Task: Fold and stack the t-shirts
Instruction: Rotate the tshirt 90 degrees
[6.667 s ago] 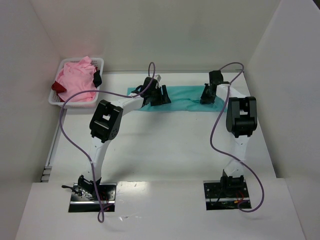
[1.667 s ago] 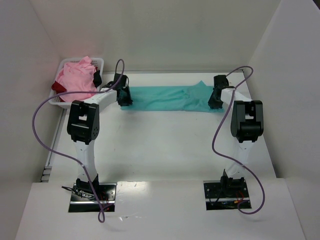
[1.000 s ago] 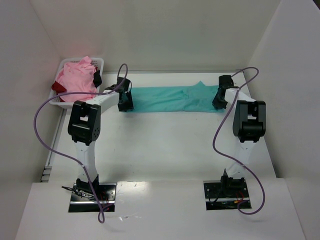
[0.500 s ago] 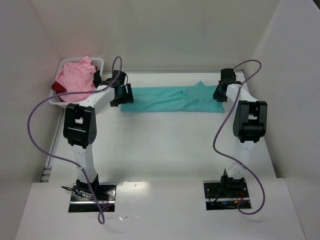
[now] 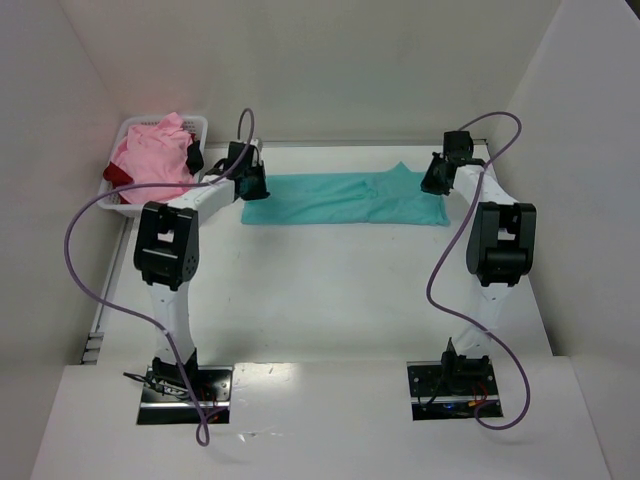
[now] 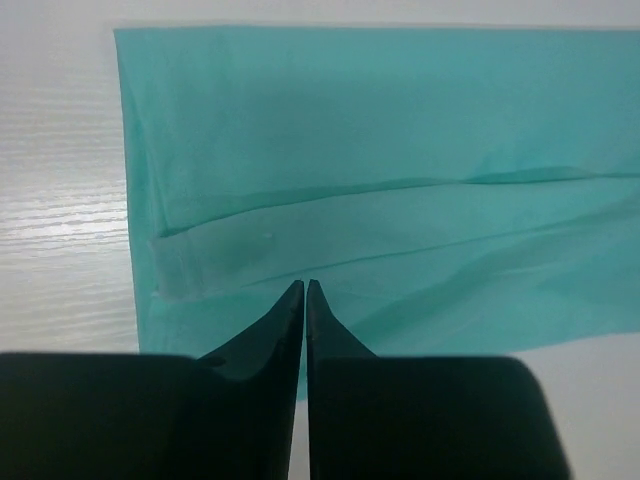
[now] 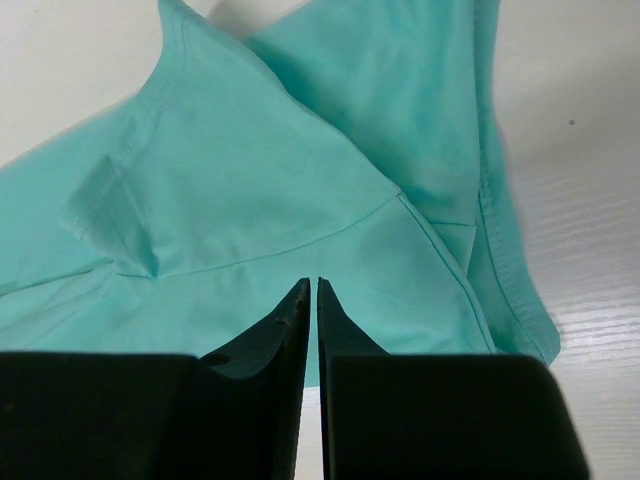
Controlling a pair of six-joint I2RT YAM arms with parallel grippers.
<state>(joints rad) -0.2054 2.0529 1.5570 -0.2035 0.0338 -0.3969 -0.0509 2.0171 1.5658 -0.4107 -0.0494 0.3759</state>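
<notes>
A teal t-shirt lies lengthwise along the far edge of the counter. The left end effector and right end effector, both pressed together, sit at its ends.

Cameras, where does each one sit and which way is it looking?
Top: high behind the robot, looking down; left arm, right arm, teal shirt, basket.
Left wrist: on the left arm, looking down at the shirt's left end; shut left tool shows.
Right wrist: on the right arm, over the sleeve end; shut right tool shows.
All share the shirt.
</notes>
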